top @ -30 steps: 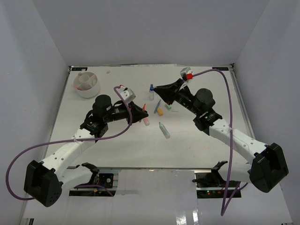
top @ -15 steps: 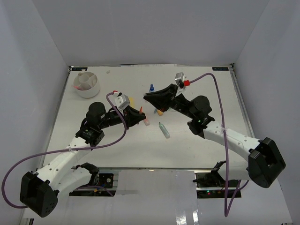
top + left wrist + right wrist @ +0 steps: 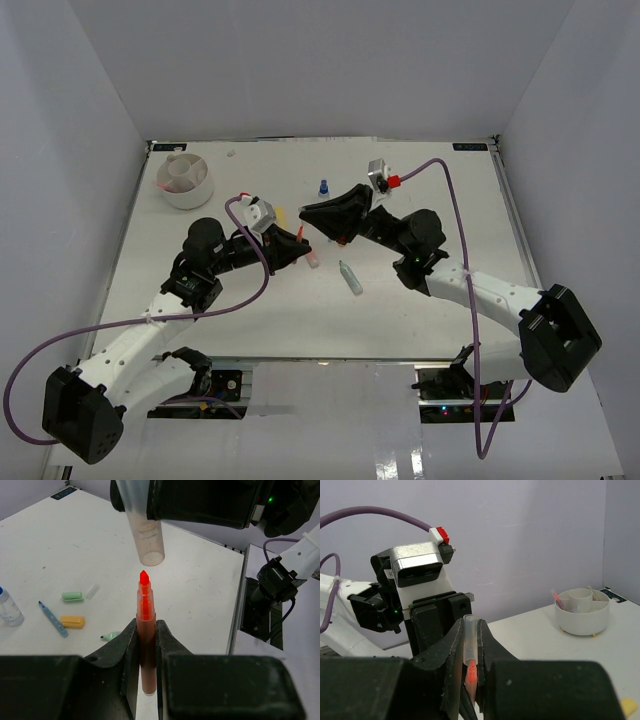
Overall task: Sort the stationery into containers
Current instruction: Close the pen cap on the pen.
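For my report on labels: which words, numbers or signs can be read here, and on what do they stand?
No text can be read.
Left dark sticker, far edge of the table: too small.
Right dark sticker, same edge: too small.

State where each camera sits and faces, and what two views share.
Top external: above and behind, looking down at the table; left arm, right arm whole; white tub far left.
Left wrist: on left arm, looking past left gripper and its orange marker at the clear cap.
Right wrist: on right arm, right gripper holding the cap, facing the left wrist camera and tub.
Shared: both wrist views show marker tip and cap.
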Action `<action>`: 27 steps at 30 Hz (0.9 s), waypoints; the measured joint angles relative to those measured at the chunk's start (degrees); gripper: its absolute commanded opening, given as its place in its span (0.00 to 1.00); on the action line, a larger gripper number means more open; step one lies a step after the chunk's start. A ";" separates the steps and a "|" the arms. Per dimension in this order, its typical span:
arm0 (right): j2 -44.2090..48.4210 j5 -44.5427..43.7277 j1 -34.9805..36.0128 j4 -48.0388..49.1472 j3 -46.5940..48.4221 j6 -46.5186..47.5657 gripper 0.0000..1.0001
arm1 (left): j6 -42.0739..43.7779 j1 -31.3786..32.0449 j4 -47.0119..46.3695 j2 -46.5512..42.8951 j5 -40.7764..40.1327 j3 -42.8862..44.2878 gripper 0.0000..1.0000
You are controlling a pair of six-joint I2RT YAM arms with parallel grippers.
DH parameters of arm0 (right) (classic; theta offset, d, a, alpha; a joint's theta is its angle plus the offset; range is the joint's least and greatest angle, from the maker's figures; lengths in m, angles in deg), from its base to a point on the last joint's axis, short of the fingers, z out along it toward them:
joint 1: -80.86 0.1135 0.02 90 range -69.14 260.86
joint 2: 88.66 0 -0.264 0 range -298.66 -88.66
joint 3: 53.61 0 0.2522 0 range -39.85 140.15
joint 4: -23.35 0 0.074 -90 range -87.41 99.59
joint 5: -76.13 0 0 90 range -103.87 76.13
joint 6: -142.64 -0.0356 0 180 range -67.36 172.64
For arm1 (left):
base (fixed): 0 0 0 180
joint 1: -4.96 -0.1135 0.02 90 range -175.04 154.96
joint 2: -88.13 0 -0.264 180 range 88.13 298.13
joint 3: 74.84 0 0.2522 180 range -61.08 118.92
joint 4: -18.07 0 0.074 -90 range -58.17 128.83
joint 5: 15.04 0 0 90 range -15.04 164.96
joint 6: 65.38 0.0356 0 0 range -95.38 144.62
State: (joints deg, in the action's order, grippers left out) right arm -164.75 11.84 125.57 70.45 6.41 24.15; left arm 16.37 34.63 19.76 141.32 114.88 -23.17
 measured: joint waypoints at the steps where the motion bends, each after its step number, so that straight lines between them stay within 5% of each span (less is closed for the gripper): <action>1: -0.07 0.04 0.04 0.44 0.00 -0.13 0.08 | -0.04 0.00 0.00 0.00 0.00 0.00 0.00; 27: -1.79 0.59 1.44 2.99 -0.24 -1.14 0.08 | -0.96 0.00 -0.90 -1.03 -0.02 -1.25 0.00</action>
State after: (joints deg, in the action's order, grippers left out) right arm -166.54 12.43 127.01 73.44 6.17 23.02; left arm 15.41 34.63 18.86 140.29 114.86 -24.42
